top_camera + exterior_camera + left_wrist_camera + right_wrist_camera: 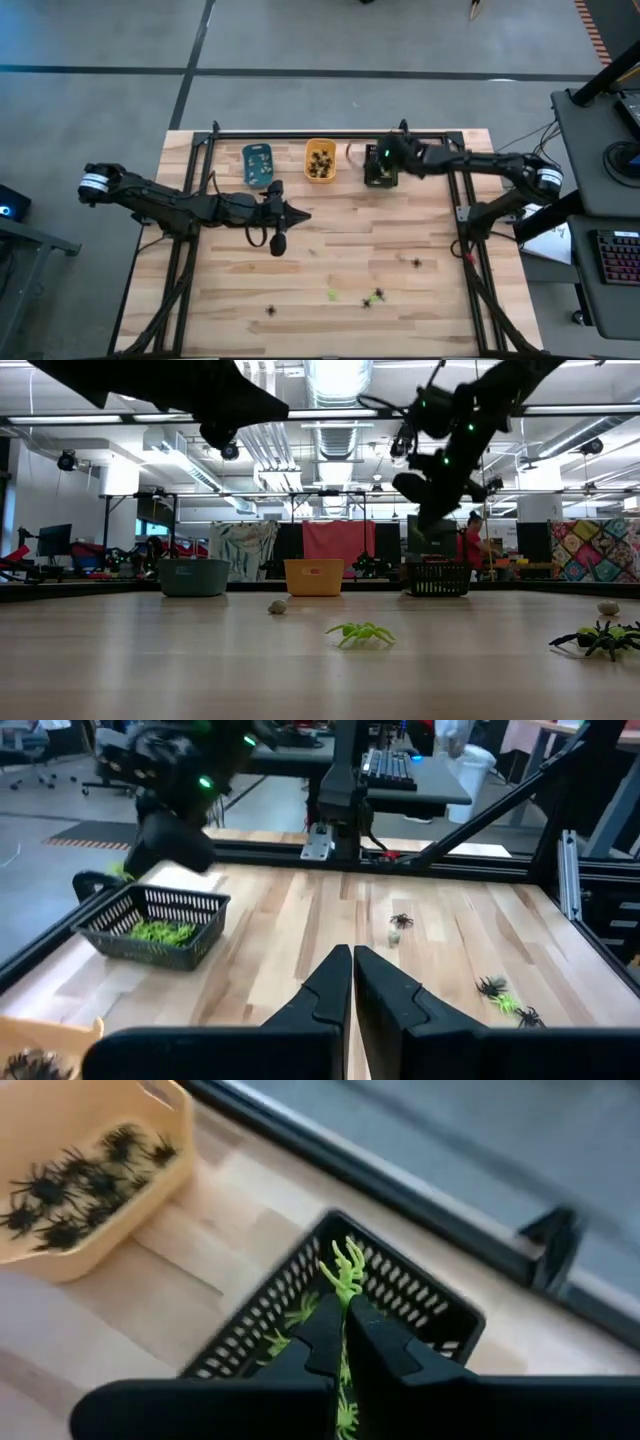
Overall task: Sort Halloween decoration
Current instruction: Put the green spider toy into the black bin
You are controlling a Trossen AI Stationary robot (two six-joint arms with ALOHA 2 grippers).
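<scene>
My right gripper (pixel 345 1308) is shut on a yellow-green spider figure (pixel 345 1272) above the black mesh tray (pixel 420 1315), which holds more yellow-green figures. In the high view it hangs over that tray (pixel 380 176) at the table's far edge. The orange tray (pixel 320 160) holds black spiders (pixel 70 1190). The blue tray (pixel 258 165) stands left of it. My left gripper (pixel 300 215) is shut and empty, above the table's middle left. Loose figures lie on the near part of the table: a black one (pixel 416 262), green ones (pixel 333 295) (pixel 375 297) and a black one (pixel 271 311). My right gripper pinches the yellow-green spider between its two fingertips, and the spider's legs (pixel 348 1258) stick out past the tips. The fingers slant down from above. The spider is lifted clear, over the black tray's inside.
A black frame rail (pixel 330 133) runs along the table's far edge behind the trays. In the low view a green spider (pixel 362 632), a black one (pixel 600 638) and two small pale ones (pixel 278 607) (pixel 608 608) lie on the wood. Bare wood lies between the trays and the loose figures.
</scene>
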